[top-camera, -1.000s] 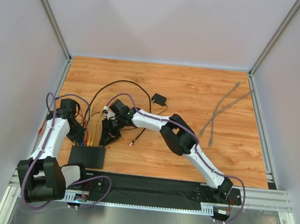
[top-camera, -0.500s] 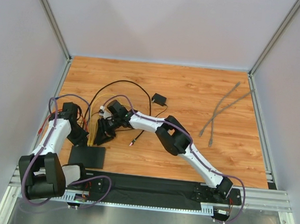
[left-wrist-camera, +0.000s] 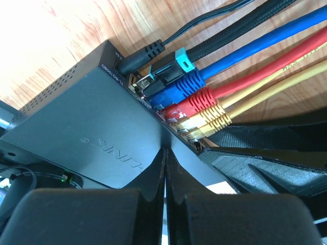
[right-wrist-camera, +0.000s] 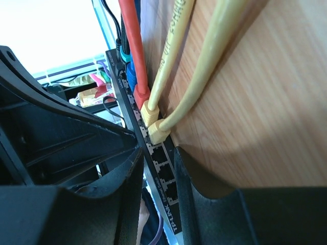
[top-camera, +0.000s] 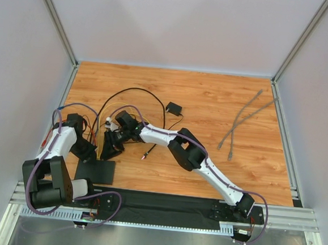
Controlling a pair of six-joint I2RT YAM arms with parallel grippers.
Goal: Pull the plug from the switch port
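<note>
Left hand (left-wrist-camera: 164, 155) closed above switch port (left-wrist-camera: 76, 117), long axis left-right, sockets facing away

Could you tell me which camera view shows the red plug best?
Left wrist: the red plug sits sharp and unobstructed in the switch. Right wrist shows it smaller, side-on; the top view does not resolve it.

We list one table (top-camera: 222, 99) with a light wood-grain top. Lying on it:

- The switch port (top-camera: 95, 171), a flat matte black box at the near left.
- Blue, red and yellow cables (left-wrist-camera: 255, 72), plugged along its socket edge and trailing over the wood.
- A small black adapter block (top-camera: 173, 108) mid-table, its thin black cord (top-camera: 135, 89) looping leftward.
- Two grey cables (top-camera: 233, 136), close together at the right.
</note>
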